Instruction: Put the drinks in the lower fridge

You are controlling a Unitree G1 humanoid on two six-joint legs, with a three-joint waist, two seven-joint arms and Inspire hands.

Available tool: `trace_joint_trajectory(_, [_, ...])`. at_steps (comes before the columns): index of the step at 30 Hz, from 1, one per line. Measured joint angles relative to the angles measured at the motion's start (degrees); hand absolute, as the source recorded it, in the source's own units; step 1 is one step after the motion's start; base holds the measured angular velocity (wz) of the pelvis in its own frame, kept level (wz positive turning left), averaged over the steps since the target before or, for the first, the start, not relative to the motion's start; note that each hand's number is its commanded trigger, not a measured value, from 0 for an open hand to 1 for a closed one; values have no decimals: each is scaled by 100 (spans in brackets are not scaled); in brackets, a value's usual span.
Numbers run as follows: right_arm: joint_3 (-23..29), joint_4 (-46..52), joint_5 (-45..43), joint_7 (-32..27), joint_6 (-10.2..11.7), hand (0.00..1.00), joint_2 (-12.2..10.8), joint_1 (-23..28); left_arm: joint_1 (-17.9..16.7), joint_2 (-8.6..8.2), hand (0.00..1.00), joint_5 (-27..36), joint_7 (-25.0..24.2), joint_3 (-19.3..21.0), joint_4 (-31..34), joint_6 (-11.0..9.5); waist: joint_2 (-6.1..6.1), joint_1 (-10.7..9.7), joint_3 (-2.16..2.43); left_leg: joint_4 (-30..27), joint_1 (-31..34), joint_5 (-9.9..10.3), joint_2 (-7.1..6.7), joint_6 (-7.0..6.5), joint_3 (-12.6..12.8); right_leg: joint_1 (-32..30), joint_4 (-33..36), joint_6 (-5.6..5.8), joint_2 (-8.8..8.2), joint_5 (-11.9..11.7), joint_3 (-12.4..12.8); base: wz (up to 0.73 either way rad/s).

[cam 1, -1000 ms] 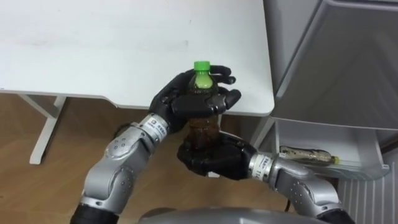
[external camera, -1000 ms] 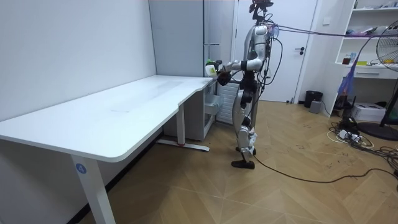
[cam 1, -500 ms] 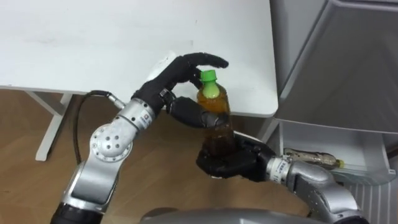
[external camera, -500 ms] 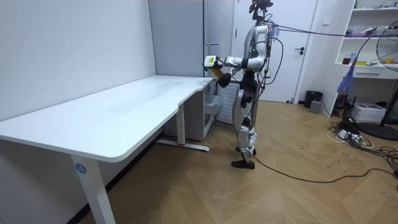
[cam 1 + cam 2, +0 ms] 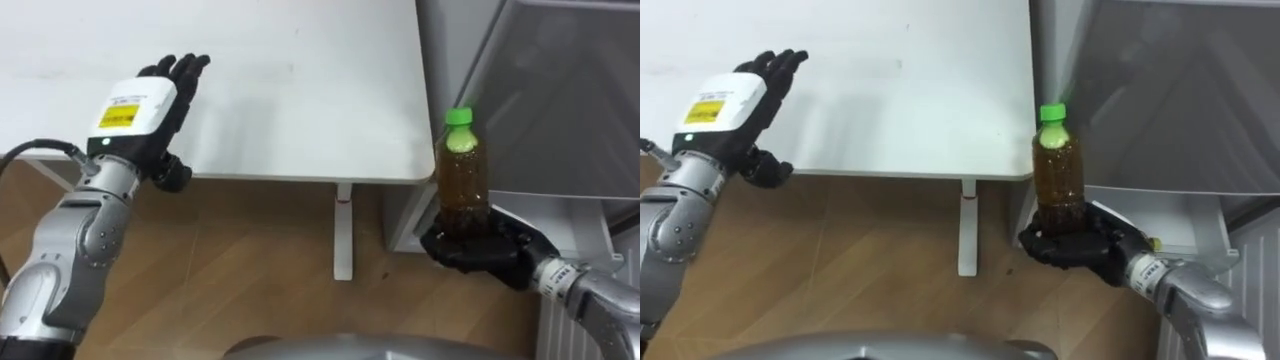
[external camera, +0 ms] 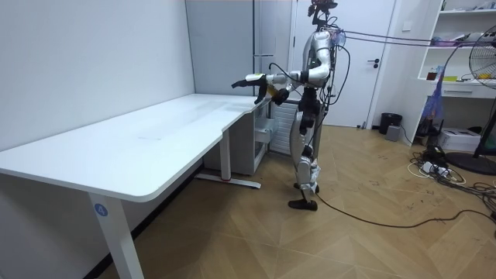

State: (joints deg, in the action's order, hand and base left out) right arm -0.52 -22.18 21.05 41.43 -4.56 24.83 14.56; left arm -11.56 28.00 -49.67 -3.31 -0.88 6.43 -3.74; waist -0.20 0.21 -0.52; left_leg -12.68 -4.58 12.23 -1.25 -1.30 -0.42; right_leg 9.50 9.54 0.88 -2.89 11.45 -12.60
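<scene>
Currently my right robot hand (image 5: 478, 250) clasps the bottle (image 5: 462, 185) upright beyond the table (image 5: 300, 90)'s right edge; left robot hand (image 5: 145, 105) spread flat.

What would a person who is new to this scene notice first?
The green-capped brown bottle stands upright in the right hand at lower right, beside the grey fridge. At the left, the open left hand is raised over the near edge of the white table.
</scene>
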Motion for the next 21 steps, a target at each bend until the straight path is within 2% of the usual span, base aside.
trace_joint_trajectory(7, [-14, -53, 18, 61, 0, 100, 2, 7, -53, -2, 0, 82, 290, 75, -28, 32, 7, 18, 6, 8, 20, -1, 4, 0, 16, -33, 6, 0, -3, 0, 8, 0])
trace_joint_trajectory(10, [-9, -75, 46, 62, 24, 100, 3, 89, -56, -4, 0, 182, 543, 93, -96, -8, 26, 24, 22, 8, 2, 0, 48, 0, 39, -25, 7, 0, 1, 0, 40, -4])
trace_joint_trajectory(14, [28, -145, 183, 74, 31, 100, 5, 348, -202, -45, 0, 286, 1079, 556, -272, -297, 61, 81, 50, 34, -32, -1, 53, 2, 46, -15, 8, 0, 4, 0, 60, -7])
trace_joint_trajectory(17, [130, -536, 194, 124, 30, 100, 7, 414, -249, -85, 0, 293, 1454, 938, -702, -316, 68, 187, 66, 99, -113, -4, 63, 8, 124, 15, 8, 0, 17, 0, 149, -14])
trace_joint_trajectory(18, [237, -617, 199, 126, 29, 100, 8, 516, -365, -112, 0, 326, 1602, 1121, -791, -319, 68, 189, 89, 107, -112, -3, 61, 8, 121, 15, 8, 0, 14, 0, 146, -5])
trace_joint_trajectory(20, [383, -702, 199, 117, 22, 100, 7, 627, -589, -131, 0, 530, 1843, 1382, -868, -319, 64, 191, 89, 111, -102, -3, 55, 7, 126, -4, 12, 0, 13, 0, 148, 0])
trace_joint_trajectory(21, [472, -709, 194, 116, 21, 100, 7, 715, -697, -193, 0, 662, 1979, 1526, -947, -327, 67, 217, 90, 119, -111, -3, 53, 7, 127, -31, 15, 0, 13, 0, 163, -5])
